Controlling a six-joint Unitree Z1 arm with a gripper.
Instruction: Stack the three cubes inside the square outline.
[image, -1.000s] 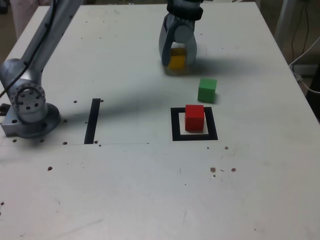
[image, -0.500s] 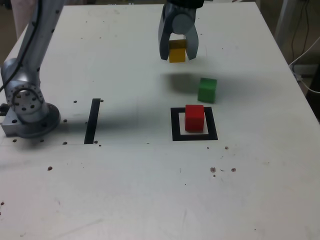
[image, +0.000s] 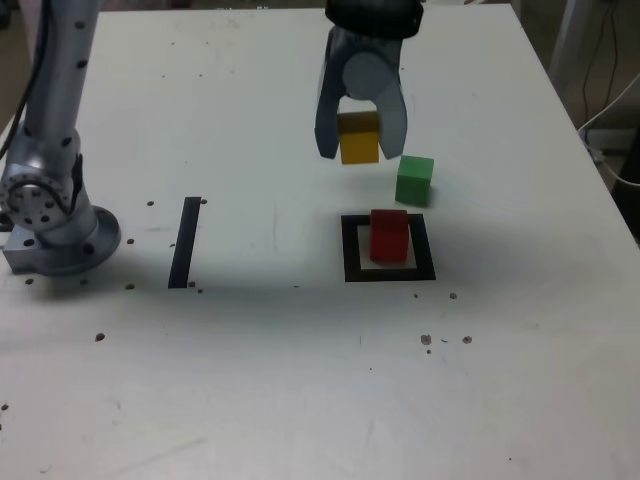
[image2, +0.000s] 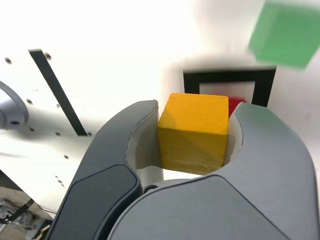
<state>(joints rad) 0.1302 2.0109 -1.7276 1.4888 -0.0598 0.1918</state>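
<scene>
White tabletop (image: 250, 400): surface marked with scattered dark spots (image: 100, 337), with a small group of brown marks (image: 426, 340) toward the exterior view's right. One straight black strip (image: 185, 243) lies flat on the tabletop, upper end leaning slightly to the exterior view's right. A pale cable (image: 625, 180) bends beside the table's right edge in that view. Beyond the table, the wrist view shows floor clutter (image2: 20, 212), blurred, items not identifiable.
</scene>
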